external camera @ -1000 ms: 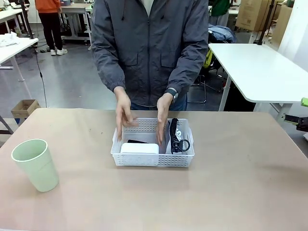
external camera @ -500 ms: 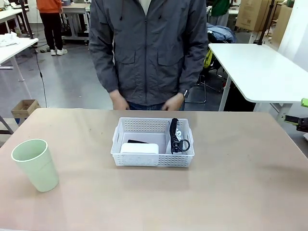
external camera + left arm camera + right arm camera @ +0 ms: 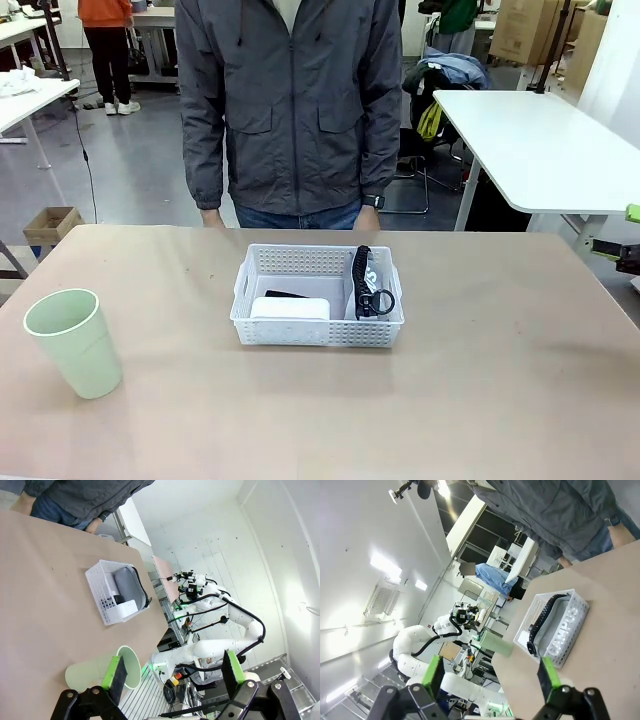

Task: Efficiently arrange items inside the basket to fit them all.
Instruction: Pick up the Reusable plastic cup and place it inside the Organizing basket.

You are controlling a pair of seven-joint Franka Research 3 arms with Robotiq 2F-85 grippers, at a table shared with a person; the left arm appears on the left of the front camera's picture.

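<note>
The white perforated basket (image 3: pixel 316 333) stands mid-table. A small white block (image 3: pixel 290 308) lies at its front left, with a black stapler (image 3: pixel 285 294) just behind. The grey pouch (image 3: pixel 373 272) and its black strap (image 3: pixel 360 275) fill the right side. A pale green cup (image 3: pixel 73 342) stands upright at the table's left, far from the basket. In the left wrist view my left gripper (image 3: pixel 174 672) is open and empty above the cup (image 3: pixel 97 672), with the basket (image 3: pixel 97 582) beyond. My right gripper (image 3: pixel 490 677) is open and empty, far from the basket (image 3: pixel 573 639), where the grey pouch (image 3: pixel 562 627) shows.
A person in a grey jacket (image 3: pixel 290 110) stands at the table's far edge, hands down by their sides. A white table (image 3: pixel 540 140) stands behind at the right. Bare brown tabletop (image 3: pixel 500 380) lies around the basket.
The person's hands have come out of the basket and dropped to their sides as they straightened up. Basket, its contents and the cup have not moved.
</note>
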